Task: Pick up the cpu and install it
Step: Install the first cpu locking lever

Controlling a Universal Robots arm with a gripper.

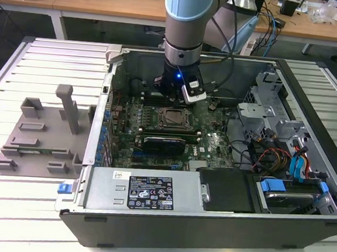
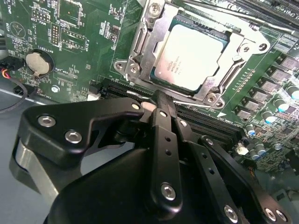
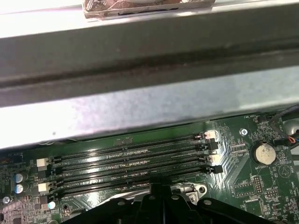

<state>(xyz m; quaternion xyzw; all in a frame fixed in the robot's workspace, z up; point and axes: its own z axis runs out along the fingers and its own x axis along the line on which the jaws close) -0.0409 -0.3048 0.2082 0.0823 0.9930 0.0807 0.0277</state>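
The cpu [image 2: 191, 58], a square chip with a silvery-beige top plate, lies flat inside the metal-rimmed socket frame [image 2: 138, 51] on the green motherboard. My gripper [image 2: 161, 99] hangs just beside the socket, over the memory slots. Its black fingers are pressed together with nothing between them, and it does not touch the cpu. In the first wrist view the fingertips of the gripper [image 3: 156, 187] meet over the edge of the slots. In the exterior view the arm [image 1: 184, 39] reaches down into the open computer case, right behind the socket [image 1: 172, 119].
Memory slots [image 3: 131, 163] run beside the socket, with the case's metal wall [image 3: 149, 98] just past them. A coin cell battery [image 2: 37, 63] sits on the board. A grey plastic fixture [image 1: 45, 134] stands outside the case at the exterior view's left. Drive cages and cables [image 1: 277, 152] fill the right.
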